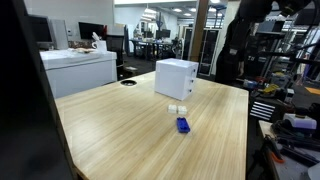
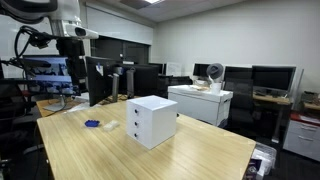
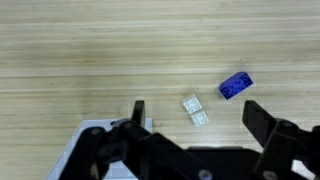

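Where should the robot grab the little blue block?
Grip the blue block across its two long sides, coming straight down from above. It lies flat and slanted on the table, clear of the white blocks, so the jaws should probably turn to match its slant.

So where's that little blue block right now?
The blue block lies on the wooden table beside the small white blocks, near the white box; in the wrist view it sits up and right of them.
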Controlling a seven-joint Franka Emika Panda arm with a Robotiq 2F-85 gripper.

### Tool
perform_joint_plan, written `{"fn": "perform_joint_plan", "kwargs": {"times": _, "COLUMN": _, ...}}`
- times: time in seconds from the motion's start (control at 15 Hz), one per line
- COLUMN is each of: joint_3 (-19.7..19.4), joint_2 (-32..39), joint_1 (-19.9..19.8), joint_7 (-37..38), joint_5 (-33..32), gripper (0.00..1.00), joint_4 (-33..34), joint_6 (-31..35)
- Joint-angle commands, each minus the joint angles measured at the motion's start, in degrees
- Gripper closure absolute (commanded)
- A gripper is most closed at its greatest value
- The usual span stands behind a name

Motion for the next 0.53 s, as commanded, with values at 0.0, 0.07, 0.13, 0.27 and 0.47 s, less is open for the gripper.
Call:
{"fn": "perform_joint_plan", "kwargs": {"times": 0.0, "joint_3": -3.1, "joint_2": 1.9, "joint_1": -2.5, "joint_7": -7.2, "joint_5": -3.4, "gripper": 0.0, "joint_4": -0.5, "joint_6": 4.2}}
{"fn": "perform_joint_plan", "kwargs": {"times": 0.07, "joint_3": -3.4, "joint_2": 2.6, "joint_1": -3.4, "joint_7": -7.4, "joint_5": -4.8, "gripper": 0.0, "joint_4": -0.4, "joint_6": 5.3}}
{"fn": "perform_joint_plan", "kwargs": {"times": 0.13, "joint_3": -3.4, "joint_2": 3.2, "joint_1": -4.5, "joint_7": -6.9, "joint_5": -6.1, "gripper": 0.0, "joint_4": -0.7, "joint_6": 7.2}}
{"fn": "perform_joint_plan", "kwargs": {"times": 0.27, "joint_3": -3.8, "joint_2": 4.5, "joint_1": -6.2, "joint_7": -5.9, "joint_5": -8.0, "gripper": 0.0, "joint_4": -0.9, "joint_6": 10.6}}
{"fn": "perform_joint_plan", "kwargs": {"times": 0.47, "joint_3": -3.7, "joint_2": 6.9, "joint_1": -9.0, "joint_7": -4.6, "joint_5": -10.2, "gripper": 0.0, "joint_4": -1.3, "joint_6": 15.5}}
